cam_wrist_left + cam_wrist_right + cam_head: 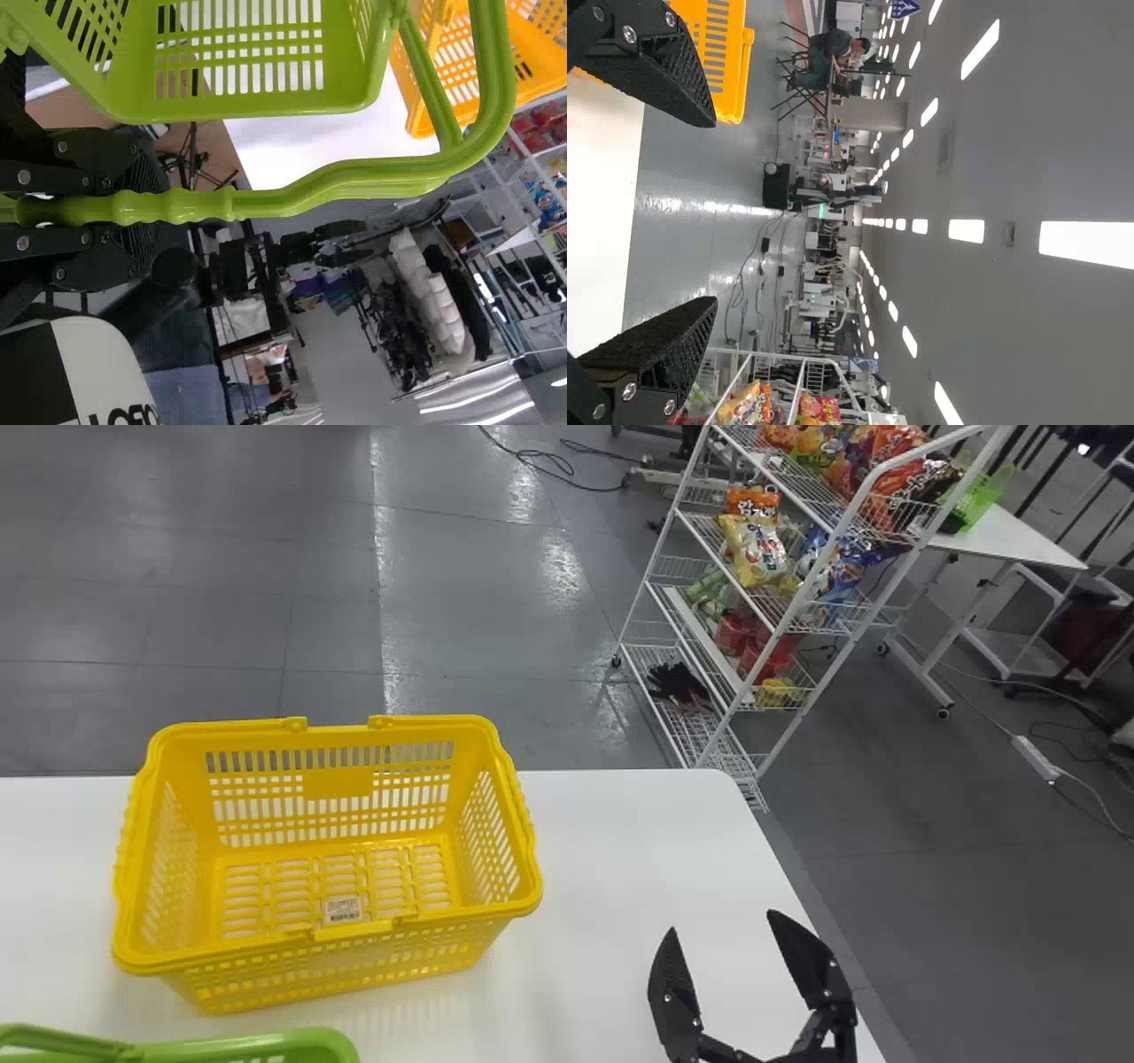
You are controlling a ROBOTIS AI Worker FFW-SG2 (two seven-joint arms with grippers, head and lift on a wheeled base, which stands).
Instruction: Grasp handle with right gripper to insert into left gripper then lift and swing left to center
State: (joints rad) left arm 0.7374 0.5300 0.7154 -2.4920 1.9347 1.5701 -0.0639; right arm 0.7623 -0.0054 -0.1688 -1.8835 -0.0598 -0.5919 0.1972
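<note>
My left gripper (149, 209) is clasping the green basket (133, 80) by its handle (310, 197), while my right gripper (722, 923) is hovering, fingers spread, above the bench (620, 841).

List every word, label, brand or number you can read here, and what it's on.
No text can be read in full.
Label inside the yellow basket: too small to read.
Snack bags: print too small and blurred.
White-and-black object: large letters, cut off by the picture's edge.
Blue sign: too small to read.
</note>
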